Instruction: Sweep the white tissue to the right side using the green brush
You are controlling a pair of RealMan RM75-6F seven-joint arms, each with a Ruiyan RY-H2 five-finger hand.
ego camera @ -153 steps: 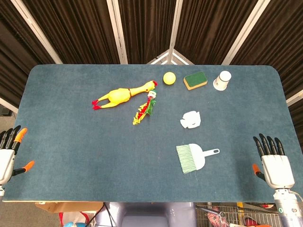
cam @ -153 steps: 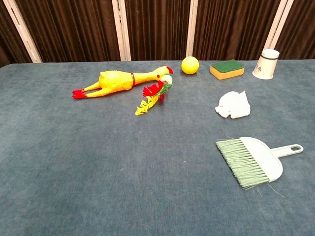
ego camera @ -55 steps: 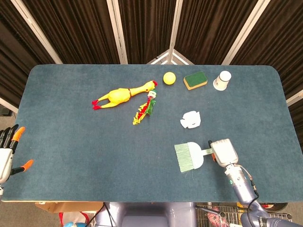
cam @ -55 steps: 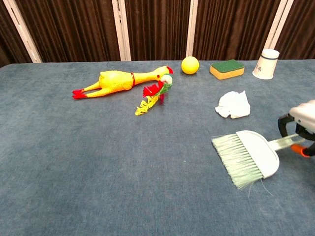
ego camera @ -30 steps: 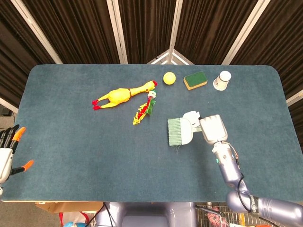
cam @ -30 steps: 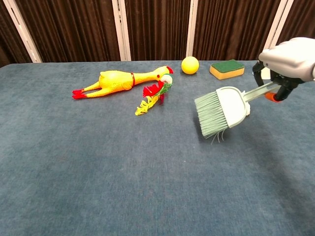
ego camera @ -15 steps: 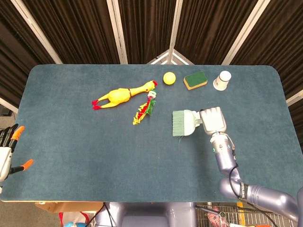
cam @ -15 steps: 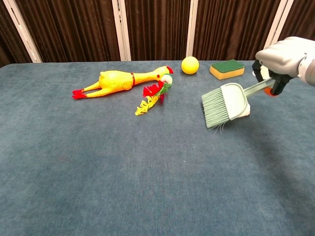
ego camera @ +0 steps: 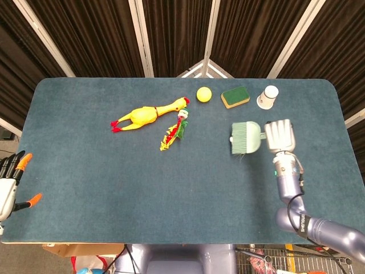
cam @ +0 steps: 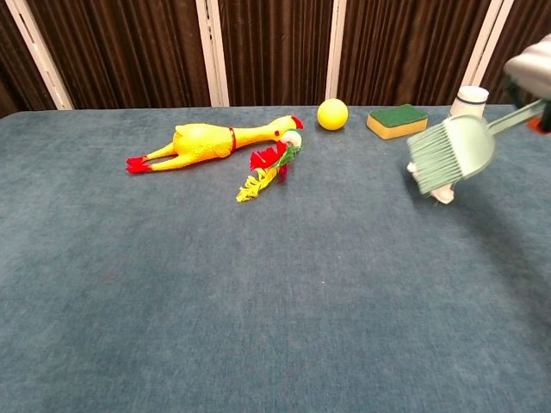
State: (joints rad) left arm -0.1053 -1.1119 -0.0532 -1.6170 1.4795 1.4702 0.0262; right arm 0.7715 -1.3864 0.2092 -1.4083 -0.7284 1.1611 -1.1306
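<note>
My right hand [ego camera: 279, 136] grips the handle of the green brush [ego camera: 245, 138], holding it to the right of the table's middle with the bristles pointing left. In the chest view the brush [cam: 452, 153] hangs tilted just above the blue table [cam: 258, 301], and only the edge of the right hand [cam: 534, 67] shows at the top right corner. A small bit of the white tissue [cam: 442, 194] peeks out under the brush head; the head view hides it beneath the brush. My left hand [ego camera: 8, 182] rests at the table's left front edge, fingers spread, holding nothing.
A yellow rubber chicken [ego camera: 145, 114] and a red-green-yellow toy [ego camera: 174, 131] lie left of the brush. Along the back stand a yellow ball [ego camera: 203, 94], a green-topped sponge [ego camera: 235, 97] and a white cup [ego camera: 268, 96], the cup close behind the brush.
The right hand has carried the brush to the right over the last half second, and the tissue has shifted right along with it. The left hand has stayed put.
</note>
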